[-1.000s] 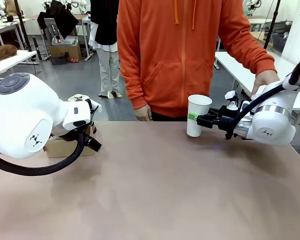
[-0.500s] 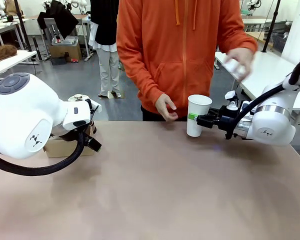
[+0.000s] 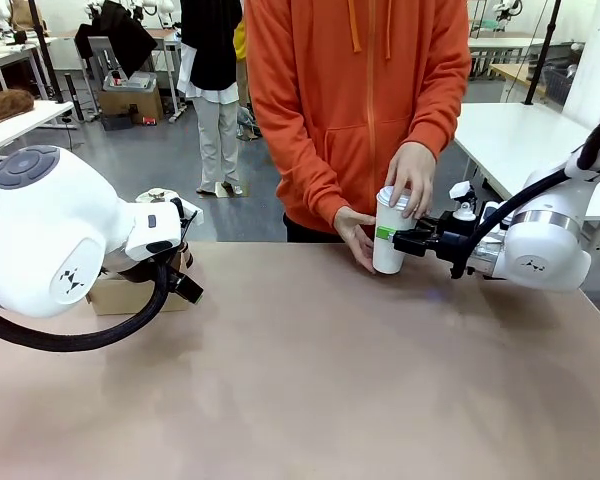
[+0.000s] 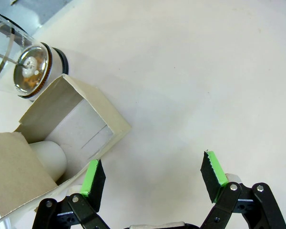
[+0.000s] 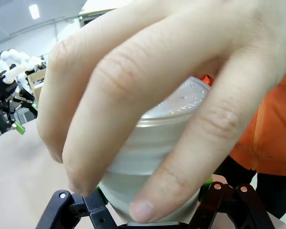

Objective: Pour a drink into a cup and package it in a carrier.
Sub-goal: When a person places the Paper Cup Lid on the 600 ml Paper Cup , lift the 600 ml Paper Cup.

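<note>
The white paper cup stands on the table's far side with my right gripper shut on its side. The person's one hand presses down on the white lid, and the other hand steadies the cup low down. In the right wrist view those fingers cover most of the cup. My left gripper hangs open over bare table beside the brown cardboard carrier. The glass pitcher stands just beyond the carrier. The drink is hidden.
My left arm fills the table's left side, with the carrier behind it. A white cylinder sits in one carrier pocket. The person in an orange hoodie stands at the far edge. A white table is at the back right.
The person's hands came in to the cup: one brought a white lid down onto its top, the other moved to its side. Neither arm has moved.
</note>
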`<act>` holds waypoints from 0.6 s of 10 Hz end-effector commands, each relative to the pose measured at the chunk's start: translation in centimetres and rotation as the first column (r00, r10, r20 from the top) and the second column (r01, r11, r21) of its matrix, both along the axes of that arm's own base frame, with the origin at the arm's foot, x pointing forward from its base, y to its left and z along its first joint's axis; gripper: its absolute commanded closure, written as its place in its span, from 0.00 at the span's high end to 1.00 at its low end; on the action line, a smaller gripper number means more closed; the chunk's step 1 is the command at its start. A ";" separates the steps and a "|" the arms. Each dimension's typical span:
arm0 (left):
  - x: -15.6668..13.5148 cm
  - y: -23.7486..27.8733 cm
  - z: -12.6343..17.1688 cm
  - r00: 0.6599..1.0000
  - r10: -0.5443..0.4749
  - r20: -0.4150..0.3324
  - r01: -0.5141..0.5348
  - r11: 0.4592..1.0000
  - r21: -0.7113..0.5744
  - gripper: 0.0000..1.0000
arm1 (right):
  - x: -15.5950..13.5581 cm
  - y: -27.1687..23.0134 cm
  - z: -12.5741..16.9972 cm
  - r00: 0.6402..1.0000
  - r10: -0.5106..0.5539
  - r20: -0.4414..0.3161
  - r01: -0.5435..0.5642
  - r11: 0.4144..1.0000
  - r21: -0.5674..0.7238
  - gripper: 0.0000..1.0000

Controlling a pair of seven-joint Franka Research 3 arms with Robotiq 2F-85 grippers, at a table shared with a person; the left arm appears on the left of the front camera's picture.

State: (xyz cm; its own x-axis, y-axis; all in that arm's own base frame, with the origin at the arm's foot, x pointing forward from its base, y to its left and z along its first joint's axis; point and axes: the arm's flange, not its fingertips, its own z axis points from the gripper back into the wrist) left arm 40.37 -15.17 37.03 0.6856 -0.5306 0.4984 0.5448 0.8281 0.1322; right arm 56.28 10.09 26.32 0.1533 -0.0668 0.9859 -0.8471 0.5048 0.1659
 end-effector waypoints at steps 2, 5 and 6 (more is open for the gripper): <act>0.0 0.0 0.0 1.000 0.000 0.000 0.000 1.000 -0.001 1.00 | -0.1 0.1 0.4 1.000 -0.005 0.007 0.005 1.000 0.011 0.80; 0.0 0.0 0.0 1.000 0.000 0.000 0.000 1.000 -0.001 1.00 | -0.1 0.1 0.4 1.000 -0.005 0.007 0.005 1.000 0.011 0.80; 0.0 0.0 0.0 1.000 0.000 0.000 0.000 1.000 -0.001 1.00 | -0.1 0.1 0.4 1.000 -0.005 0.007 0.005 1.000 0.011 0.80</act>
